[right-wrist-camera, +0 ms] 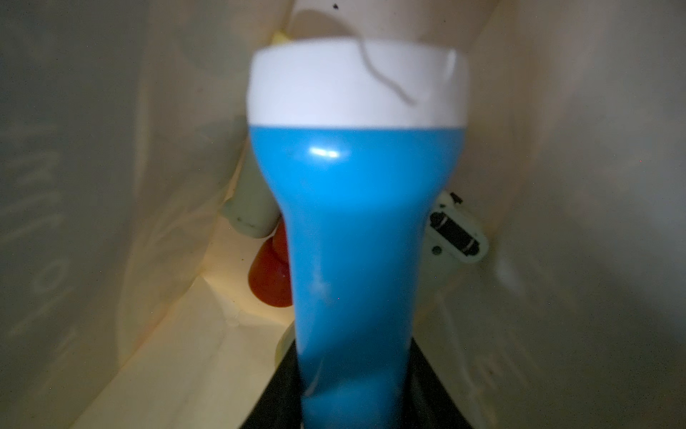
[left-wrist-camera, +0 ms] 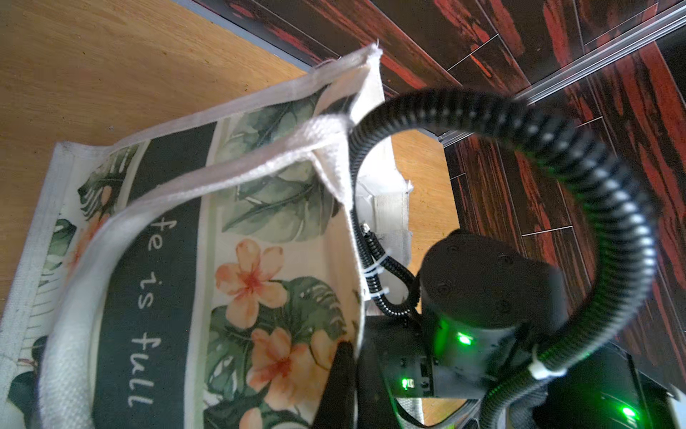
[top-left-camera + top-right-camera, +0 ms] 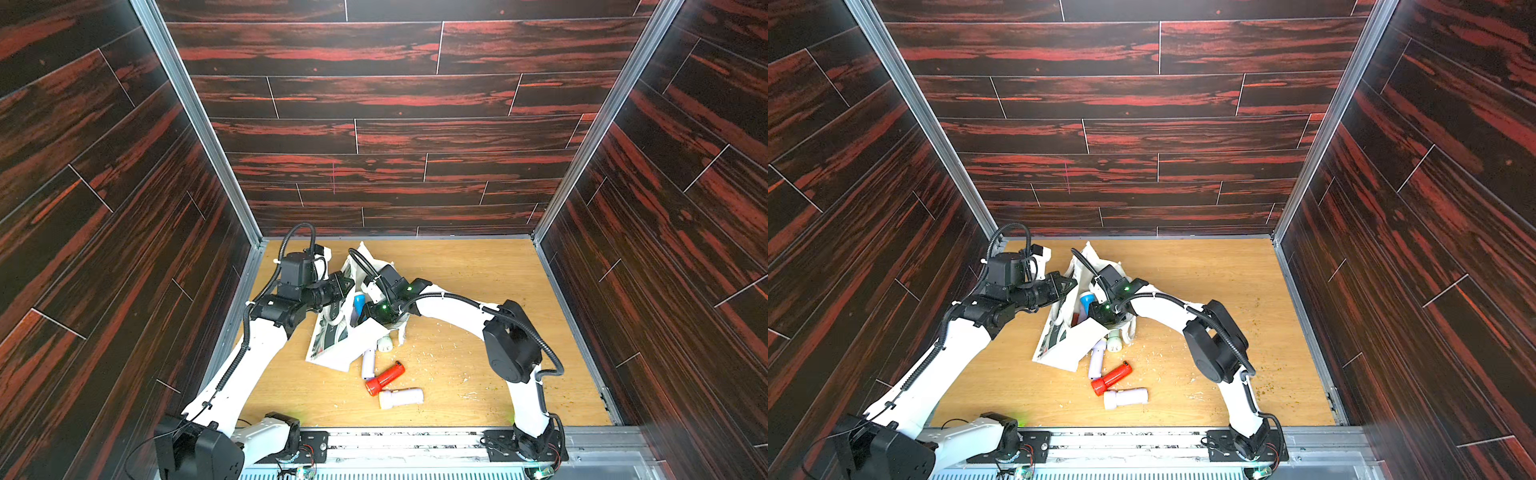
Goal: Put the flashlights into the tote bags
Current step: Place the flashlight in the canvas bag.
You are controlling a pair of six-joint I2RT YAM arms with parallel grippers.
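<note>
Top-down view of a wood counter (image 3: 478, 270) walled by dark panels. At frame centre a soft canvas bag (image 3: 332, 349) lies slumped, its mouth lifted open. My left jaws are pressed together on its rim. My right jaws reach into the mouth and pinch a blue torch (image 3: 358, 305) by its narrow handle, white head pointing deeper in.

The torch looks like light, hard, glossy plastic (likely slippery), so I judge the slim handle the place to grip, not the wider head. The bag is limp and would probably fold shut without a hold on its rim.

Only the right wrist view shows the bag's inside. The blue torch fills frame centre, with a red torch (image 1: 269, 278) at its lower left and pale torches (image 1: 252, 208) behind.

Only the top views show what waits on the counter at lower centre: a loose red torch (image 3: 384, 377) with loose pale torches (image 3: 401, 397) beside it.

Only the left wrist view shows the bag's print of flowers, leaves and white lettering.
</note>
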